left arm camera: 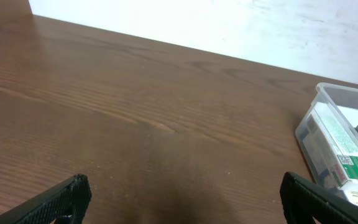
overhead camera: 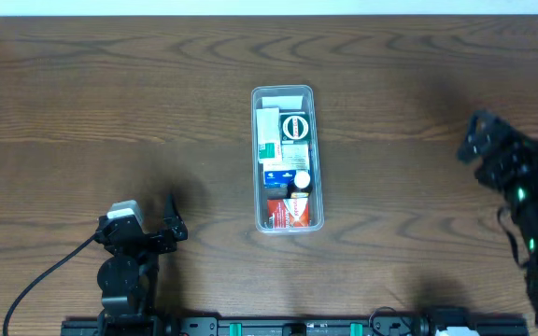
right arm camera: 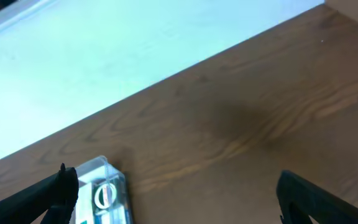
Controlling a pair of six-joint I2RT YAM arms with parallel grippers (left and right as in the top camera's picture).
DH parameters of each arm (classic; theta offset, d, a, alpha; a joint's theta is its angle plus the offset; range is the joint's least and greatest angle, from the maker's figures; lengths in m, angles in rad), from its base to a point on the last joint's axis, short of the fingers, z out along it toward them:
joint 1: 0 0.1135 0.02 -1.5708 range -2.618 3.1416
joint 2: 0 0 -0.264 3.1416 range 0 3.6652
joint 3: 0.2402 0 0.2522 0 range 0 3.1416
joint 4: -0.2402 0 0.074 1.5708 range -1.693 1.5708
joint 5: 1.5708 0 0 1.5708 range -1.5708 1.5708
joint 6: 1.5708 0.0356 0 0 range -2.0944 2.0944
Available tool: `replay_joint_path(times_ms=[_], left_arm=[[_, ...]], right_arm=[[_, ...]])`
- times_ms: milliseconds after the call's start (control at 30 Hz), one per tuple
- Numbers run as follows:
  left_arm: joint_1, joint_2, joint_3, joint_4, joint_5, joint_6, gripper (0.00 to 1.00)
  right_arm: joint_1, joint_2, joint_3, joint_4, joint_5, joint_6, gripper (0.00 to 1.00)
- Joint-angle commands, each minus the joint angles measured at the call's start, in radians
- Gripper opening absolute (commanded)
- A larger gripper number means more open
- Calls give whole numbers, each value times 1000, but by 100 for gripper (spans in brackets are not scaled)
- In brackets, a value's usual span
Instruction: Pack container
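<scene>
The clear plastic container (overhead camera: 287, 159) lies lengthwise at the table's middle, filled with several small boxes and packets. It shows at the right edge of the left wrist view (left arm camera: 344, 143) and at the lower left of the right wrist view (right arm camera: 101, 193). My left gripper (overhead camera: 157, 224) is open and empty, low at the front left, well left of the container; its fingertips frame bare wood (left arm camera: 182, 193). My right gripper (overhead camera: 482, 145) is open and empty, raised at the far right; its fingers show in the right wrist view (right arm camera: 179, 196).
The dark wooden table (overhead camera: 110, 112) spreads all round the container. A pale wall or floor runs past its far edge (right arm camera: 104, 56). A black cable (overhead camera: 45, 280) trails from the left arm to the front edge.
</scene>
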Motion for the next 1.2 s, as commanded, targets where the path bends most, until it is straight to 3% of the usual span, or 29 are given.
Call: replay_joint_path(times_ms=[0, 100, 200, 333, 600, 767, 1167], left_arm=[[-3, -6, -27, -2, -4, -1, 98], [-3, -6, -27, -2, -4, -1, 98], [-3, -6, -27, -2, -4, -1, 98], [-3, -6, -27, -2, -4, -1, 98], [-3, -6, -27, -2, -4, -1, 98], [-3, -6, -27, -2, -4, -1, 98], [-3, -6, -27, -2, -4, -1, 98]], right_arm=[[-4, -87, -111, -10, 62, -8, 99], [-5, -195, -265, -1, 121, -13, 99], [-5, -312, -430, 135, 179, -23, 99], [-4, -486, -629, 330, 177, -190, 99], [-3, -783, -913, 385, 107, -370, 99], [0, -840, -1049, 474, 10, -463, 99], [4, -841, -1191, 489, -1, -462, 99]])
